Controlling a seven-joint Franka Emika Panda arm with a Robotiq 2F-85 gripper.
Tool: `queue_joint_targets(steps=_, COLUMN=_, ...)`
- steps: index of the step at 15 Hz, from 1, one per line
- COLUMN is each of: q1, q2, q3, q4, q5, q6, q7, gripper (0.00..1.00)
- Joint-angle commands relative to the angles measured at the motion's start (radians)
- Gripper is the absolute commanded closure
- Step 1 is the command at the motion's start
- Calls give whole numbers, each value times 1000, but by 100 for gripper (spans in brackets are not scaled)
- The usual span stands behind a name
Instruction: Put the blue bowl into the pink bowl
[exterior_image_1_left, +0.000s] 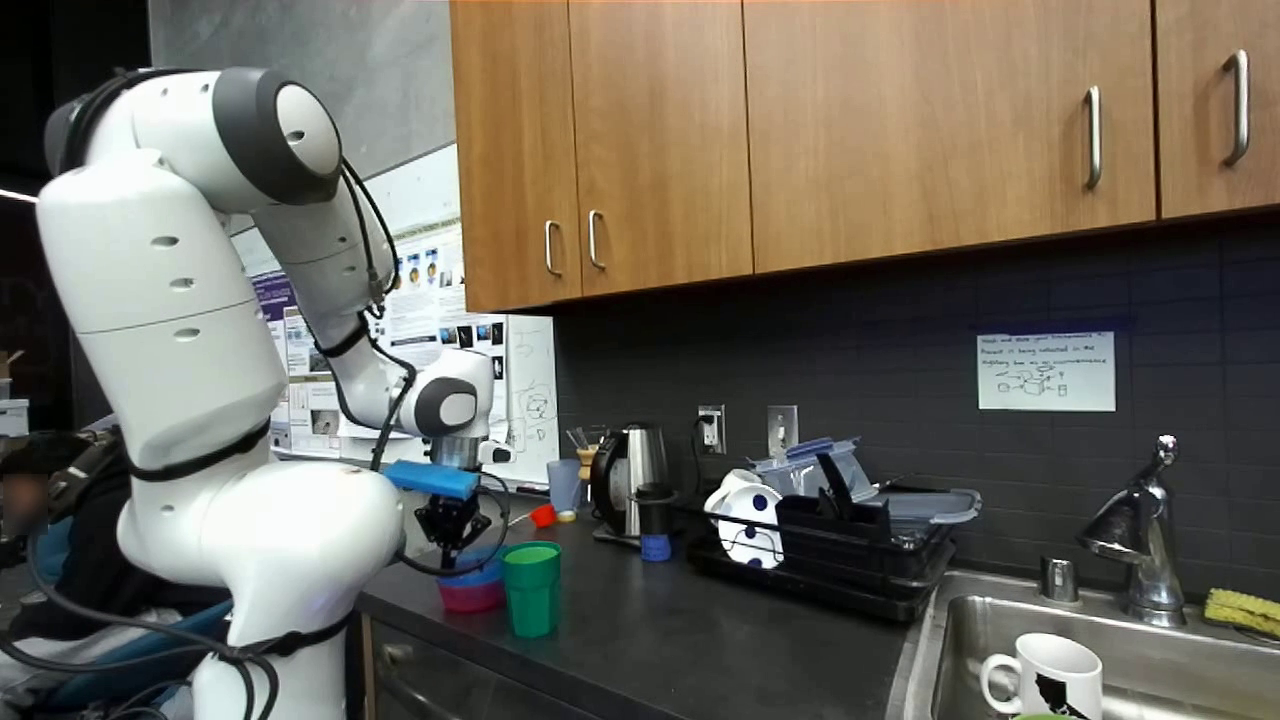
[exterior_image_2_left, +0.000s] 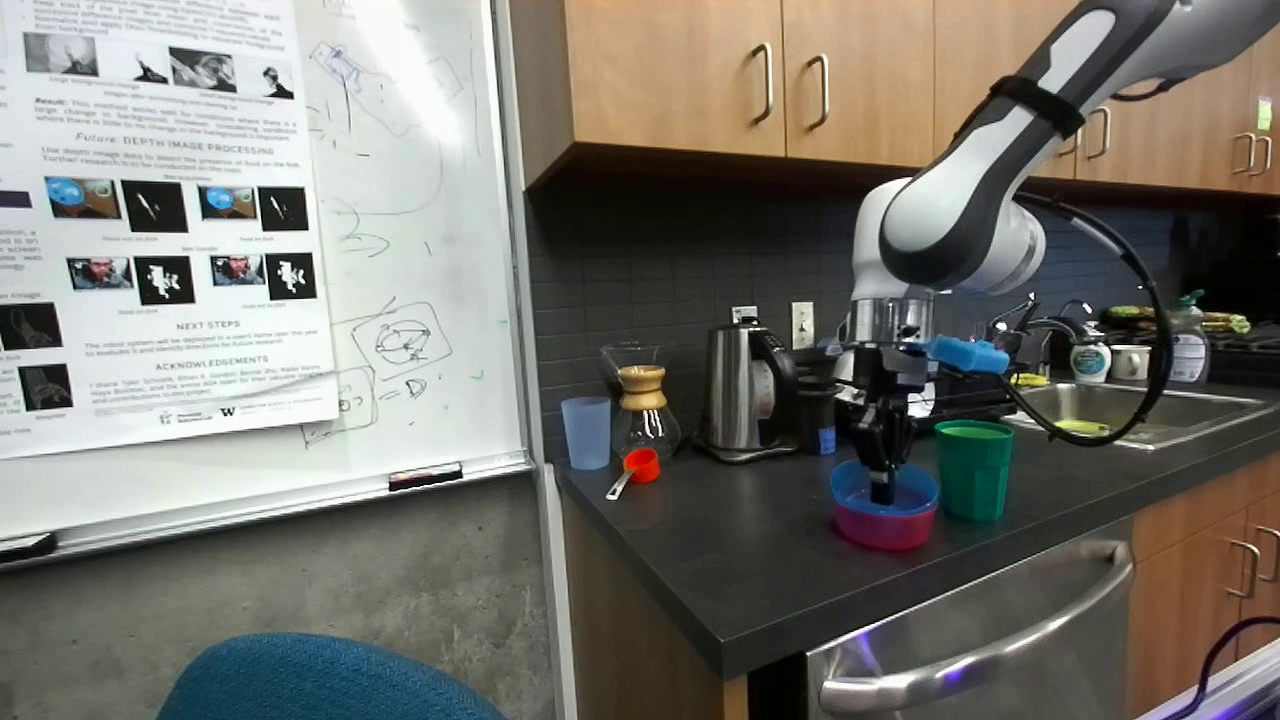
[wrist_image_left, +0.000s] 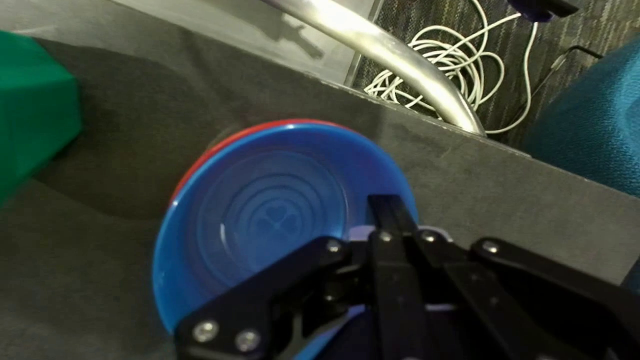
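Observation:
The blue bowl (exterior_image_2_left: 853, 488) sits inside the pink bowl (exterior_image_2_left: 885, 528) on the dark counter; the nested pair also shows in an exterior view, blue bowl (exterior_image_1_left: 482, 572) above pink bowl (exterior_image_1_left: 473, 598). In the wrist view the blue bowl (wrist_image_left: 276, 175) fills the middle, and only a thin reddish rim of the pink bowl (wrist_image_left: 240, 134) shows past its far edge. My gripper (exterior_image_2_left: 882, 492) points down with its fingertips inside the blue bowl. In the wrist view the gripper fingers (wrist_image_left: 387, 200) are together near the bowl's wall, with the rim passing outside them.
A green cup (exterior_image_2_left: 973, 472) stands close beside the bowls. A red measuring cup (exterior_image_2_left: 642, 465), a kettle (exterior_image_2_left: 740, 390) and a blue cup (exterior_image_2_left: 587, 432) stand farther back. A dish rack (exterior_image_1_left: 820, 550) and sink are along the counter. The counter's front edge (wrist_image_left: 320, 82) is close to the bowls.

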Motion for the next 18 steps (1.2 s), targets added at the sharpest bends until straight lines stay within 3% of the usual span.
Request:
queue_joint_targets(steps=1, q1=-7, q2=-16, q3=-29, q4=1, q5=44, q6=-10, q7=-61, gripper=100)
queue_joint_targets(steps=6, q1=-21, q2=10, q3=-30, q4=1, q5=30, q6=33, q7=-76, gripper=100)
queue_joint_targets(steps=18, q1=-64, q2=58, q3=41, q4=0, q5=-185, q6=85, q7=7, gripper=100)
